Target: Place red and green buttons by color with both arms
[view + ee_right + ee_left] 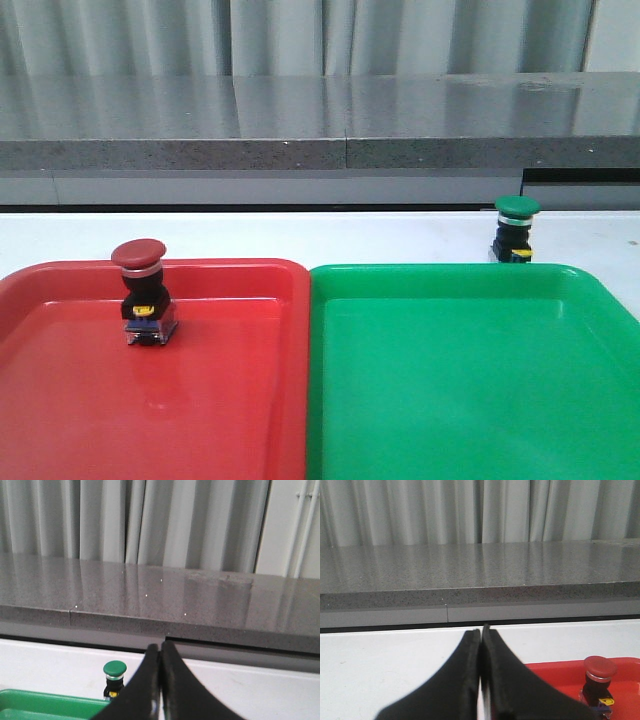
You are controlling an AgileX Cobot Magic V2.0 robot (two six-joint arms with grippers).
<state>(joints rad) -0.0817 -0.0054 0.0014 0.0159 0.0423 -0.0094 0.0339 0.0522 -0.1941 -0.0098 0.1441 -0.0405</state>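
The red button [140,290] stands upright inside the red tray [60,400], near its far rim; it also shows in the left wrist view [599,680]. The green button [516,229] stands upright on the white table just beyond the green tray's [480,400] far rim; it also shows in the right wrist view [114,678]. My left gripper [481,632] is shut and empty, left of the red button. My right gripper [160,647] is shut and empty, right of the green button. Neither arm shows in the front view.
The two trays lie side by side, touching at the middle. A grey stone ledge [320,125] runs across the back beyond the white table [330,235], with grey curtains behind it.
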